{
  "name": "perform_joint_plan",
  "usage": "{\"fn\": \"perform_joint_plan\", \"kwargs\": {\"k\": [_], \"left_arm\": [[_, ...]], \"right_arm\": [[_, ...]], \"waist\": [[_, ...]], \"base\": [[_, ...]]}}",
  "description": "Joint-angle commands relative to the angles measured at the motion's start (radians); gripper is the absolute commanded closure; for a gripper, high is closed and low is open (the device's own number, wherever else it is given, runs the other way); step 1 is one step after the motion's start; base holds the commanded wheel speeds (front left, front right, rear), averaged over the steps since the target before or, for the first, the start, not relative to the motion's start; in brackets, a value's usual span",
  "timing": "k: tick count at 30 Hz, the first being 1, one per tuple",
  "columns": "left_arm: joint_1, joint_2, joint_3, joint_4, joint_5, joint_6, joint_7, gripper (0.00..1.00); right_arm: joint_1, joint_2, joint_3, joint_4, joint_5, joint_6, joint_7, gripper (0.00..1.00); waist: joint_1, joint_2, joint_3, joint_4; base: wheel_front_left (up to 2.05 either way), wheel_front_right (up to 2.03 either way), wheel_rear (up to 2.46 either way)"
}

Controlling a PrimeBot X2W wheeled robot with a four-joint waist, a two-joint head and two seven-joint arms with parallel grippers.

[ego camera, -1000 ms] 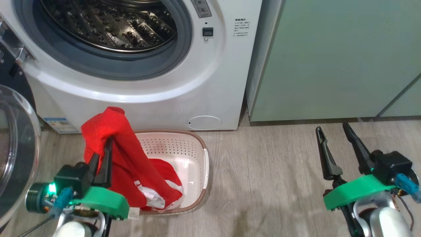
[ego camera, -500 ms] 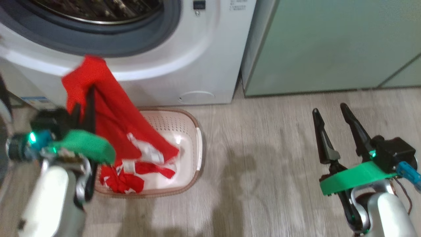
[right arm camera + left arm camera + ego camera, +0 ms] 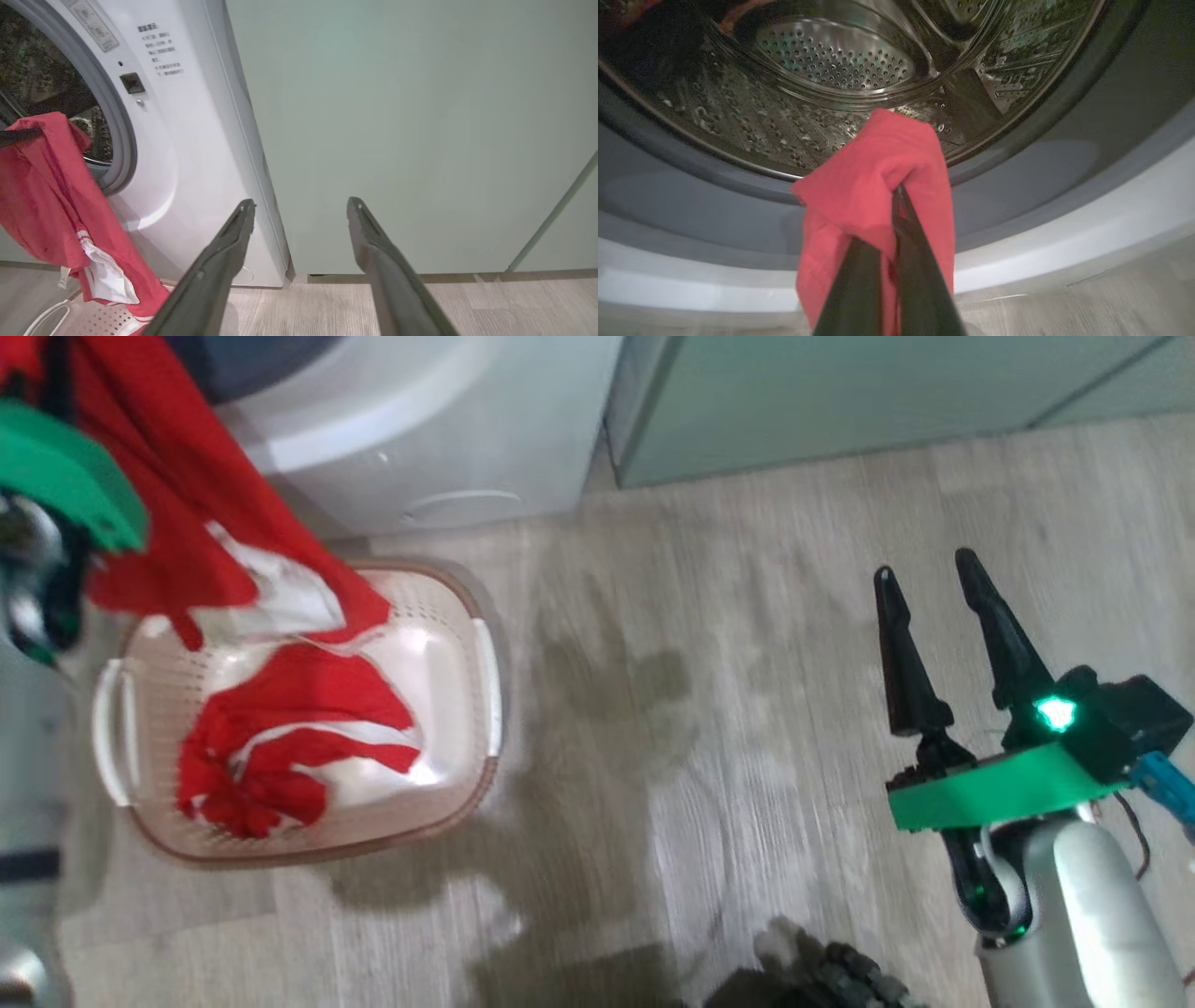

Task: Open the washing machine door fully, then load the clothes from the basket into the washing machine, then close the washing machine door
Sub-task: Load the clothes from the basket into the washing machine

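- Left wrist view looks straight into the steel drum (image 3: 831, 60). The left pincer (image 3: 887, 219) is clenched on a fold of the clothes (image 3: 868, 158), held just before the grey seal (image 3: 714, 196) at the opening's lower lip, presumably so it can be carried in.
- Head view: the clothes hang long from that grip, with their tail lying in the basket (image 3: 485, 663) on the floor (image 3: 700, 663) before the washing machine (image 3: 420, 429). They probably need more height to clear the rim.
- Off to the side, the right pincer (image 3: 924, 569) hovers over the floor near the green cabinet (image 3: 397, 116). Its fingers are spread wide and grasp nothing, and it is likely parked out of the way.
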Motion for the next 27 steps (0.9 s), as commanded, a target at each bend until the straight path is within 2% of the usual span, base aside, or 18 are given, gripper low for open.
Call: {"fn": "perform_joint_plan", "kwargs": {"k": [1, 7, 13, 19, 22, 27], "left_arm": [[-0.076, 0.07, 0.037, -0.007, -0.006, -0.009, 0.029, 1.0], [-0.254, 0.157, 0.039, 0.087, -0.019, -0.046, 0.174, 1.0], [-0.392, 0.243, 0.038, 0.124, -0.03, -0.07, 0.333, 1.0], [-0.467, 0.305, 0.036, 0.117, -0.028, -0.078, 0.418, 1.0], [-0.506, 0.339, 0.035, 0.098, -0.014, -0.073, 0.431, 1.0], [-0.572, 0.364, 0.045, 0.07, 0.01, -0.044, 0.362, 1.0]], "right_arm": [[-0.018, 0.0, 0.031, -0.021, 0.014, 0.0, -0.018, 0.0], [-0.058, 0.0, 0.073, 0.003, 0.048, 0.0, -0.046, 0.0], [-0.09, 0.0, 0.109, 0.02, 0.078, 0.0, -0.055, 0.0], [-0.108, 0.0, 0.124, -0.001, 0.101, 0.0, -0.056, 0.0], [-0.113, 0.0, 0.132, -0.011, 0.11, 0.0, -0.056, 0.0], [-0.12, 0.0, 0.143, -0.021, 0.121, 0.0, -0.056, 0.0]], "waist": [[-0.0003, 0.0, 0.066, -0.054], [-0.0003, 0.0, 0.148, -0.11], [-0.0003, 0.0, 0.22, -0.16], [-0.0003, 0.0, 0.263, -0.194], [-0.0003, 0.0, 0.283, -0.212], [-0.0003, 0.0, 0.312, -0.237]], "base": [[0.0, 0.0, 0.0], [0.0, 0.0, 0.0], [0.0, 0.0, 0.0], [0.0, 0.0, 0.0], [0.0, 0.0, 0.0], [0.0, 0.0, 0.0]]}}
